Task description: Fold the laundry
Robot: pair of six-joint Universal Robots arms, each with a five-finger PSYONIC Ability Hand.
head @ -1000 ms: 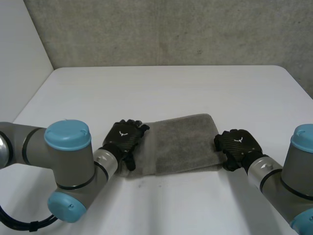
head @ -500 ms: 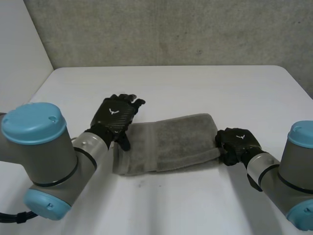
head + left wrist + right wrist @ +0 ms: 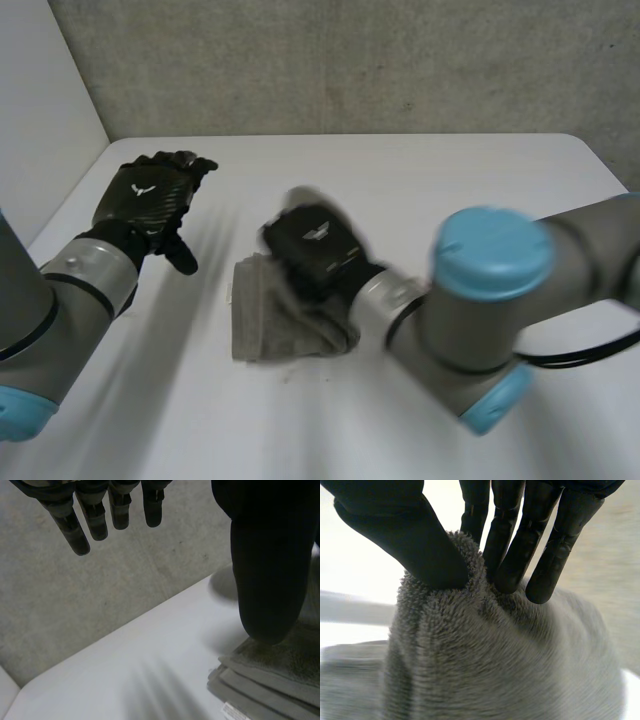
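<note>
A grey towel (image 3: 275,320) lies folded on the white table (image 3: 450,190), its stacked layers and a label showing in the left wrist view (image 3: 270,675). My right hand (image 3: 312,245) is above the towel's left part, and it pinches a towel edge (image 3: 455,630) between thumb and fingers (image 3: 512,545). My left hand (image 3: 150,200) is lifted off the towel, out to the left over the table, with fingers (image 3: 87,515) straight and spread and nothing in it.
A grey concrete wall (image 3: 350,60) runs behind the table's far edge. The table's left edge (image 3: 70,195) is near my left hand. My right arm (image 3: 480,300) reaches across the table's middle.
My right hand closed on the towel's right end and swept it leftward over the rest, halving the towel. My left hand let go of the left end and rose away to the left.
</note>
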